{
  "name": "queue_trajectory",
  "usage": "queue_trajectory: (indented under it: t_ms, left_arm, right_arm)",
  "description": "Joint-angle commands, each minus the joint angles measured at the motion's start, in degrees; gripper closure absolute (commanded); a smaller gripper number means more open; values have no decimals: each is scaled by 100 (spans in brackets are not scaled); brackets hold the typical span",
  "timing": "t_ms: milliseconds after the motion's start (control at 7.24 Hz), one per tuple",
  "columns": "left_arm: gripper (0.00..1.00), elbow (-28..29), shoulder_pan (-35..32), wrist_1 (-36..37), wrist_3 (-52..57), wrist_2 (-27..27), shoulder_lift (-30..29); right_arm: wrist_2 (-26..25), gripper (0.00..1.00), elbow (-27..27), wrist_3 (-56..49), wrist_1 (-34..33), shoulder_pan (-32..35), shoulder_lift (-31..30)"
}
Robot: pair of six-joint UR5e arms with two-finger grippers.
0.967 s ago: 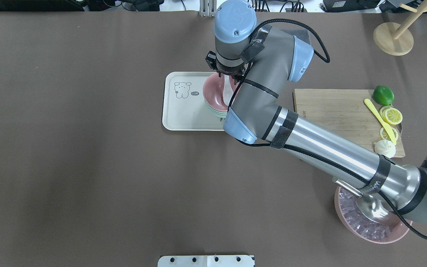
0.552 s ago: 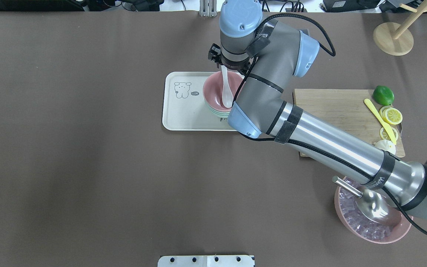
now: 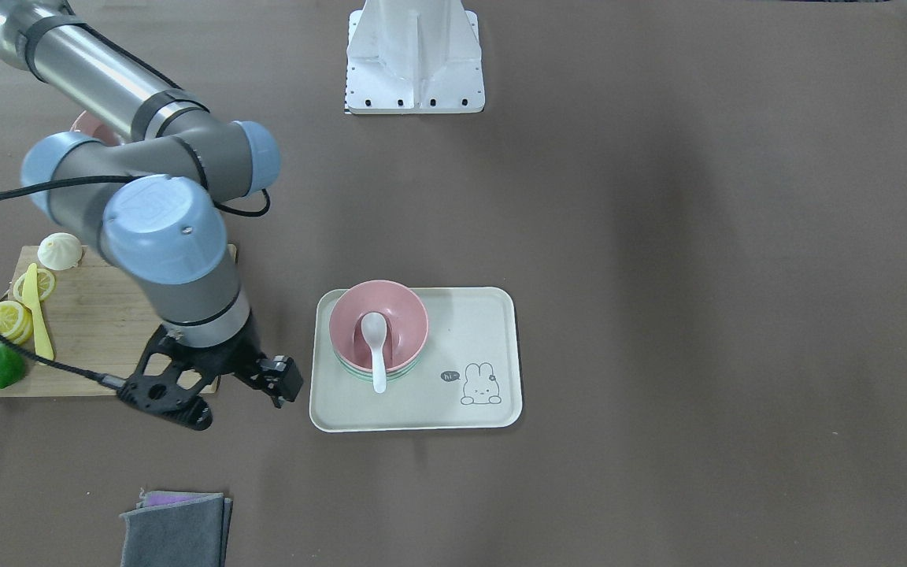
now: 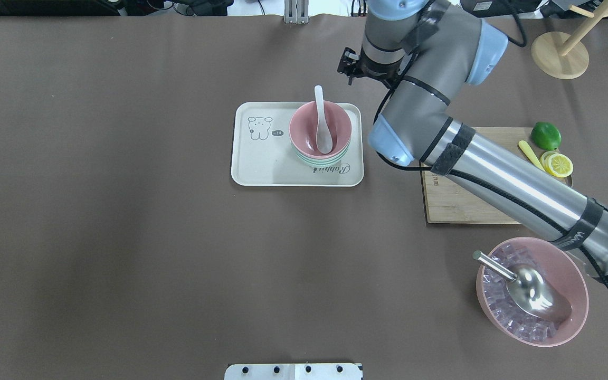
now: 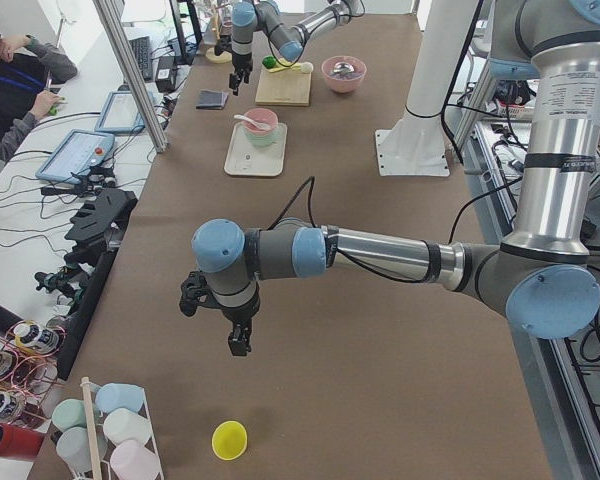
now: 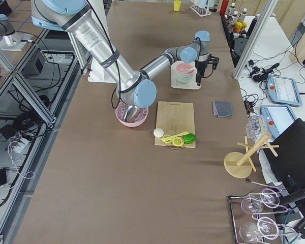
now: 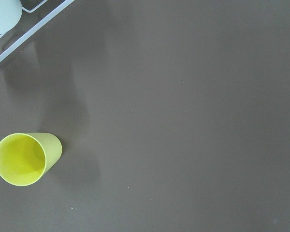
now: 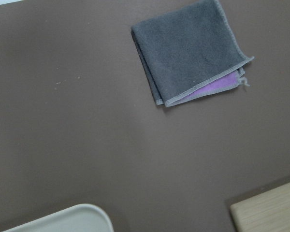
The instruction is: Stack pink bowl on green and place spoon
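Spoon [image 4: 321, 124] lies in pink bowl [image 4: 301, 126] atop green bowl [image 4: 314, 160] on "Rabbit" tray [image 4: 262, 163] — right gripper [image 3: 221, 390] alongside, whether spread or closed unclear

Brown table [image 4: 124, 237]. Carries: cream tray [image 4: 238, 158], centre; cutting board [image 4: 457, 211], right; pink ice bowl [image 4: 481, 303], lower right; wooden stand [image 4: 560, 58], upper right; folded grey cloth [image 3: 174, 531]; yellow cup [image 7: 26, 158].

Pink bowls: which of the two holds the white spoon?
The pink bowl on the tray, top of the stack; the other pink bowl holds ice and a metal scoop.
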Motion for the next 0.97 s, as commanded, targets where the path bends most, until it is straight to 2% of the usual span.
queue_trajectory:
  t_ms: [0,552,829]
  left_arm:
    - [1,-63,4,-39,-910,-253,14]
    - [1,-3,66,-846,-960,-255,172]
    - [1,-11,66,-857,-907,-264,172]
  right_arm:
    - [390,0,185,-1444,13,690,-699]
    - [1171,0,363,-4467,21,2104,-1991]
    - [1723,0,441,-5314,30,2825,-2694]
